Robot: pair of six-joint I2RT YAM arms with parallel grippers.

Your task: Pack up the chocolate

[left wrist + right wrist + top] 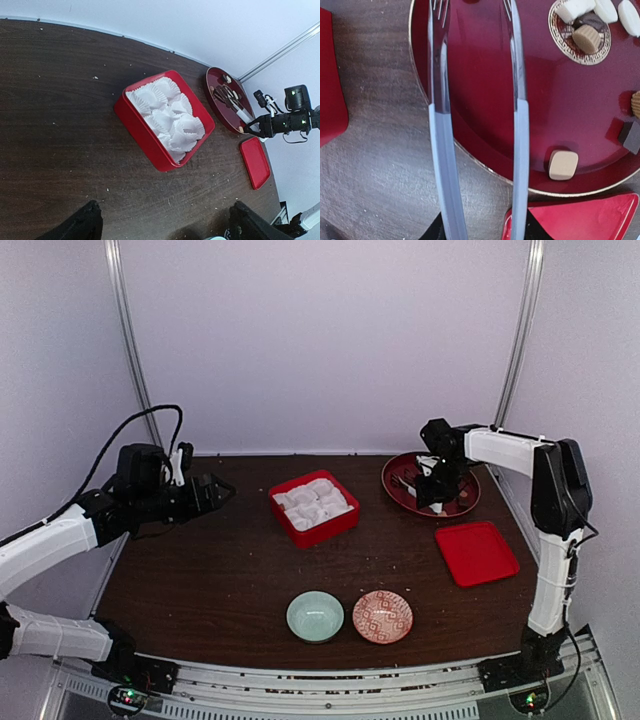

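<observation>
Several chocolate pieces lie on a dark red round plate: a tan square one near the rim, a tan, dark and whitish cluster at the centre, and a dark one at the right edge. My right gripper, seen low in its wrist view, is shut on slim silver tongs. The tongs are spread, with empty tips over the plate. A red box holds white paper cups. My left gripper is open and empty, left of the box.
A red lid lies flat at the right, near the plate; it also shows in the right wrist view. A pale green bowl and a pink patterned bowl stand near the front edge. Crumbs dot the dark wooden table.
</observation>
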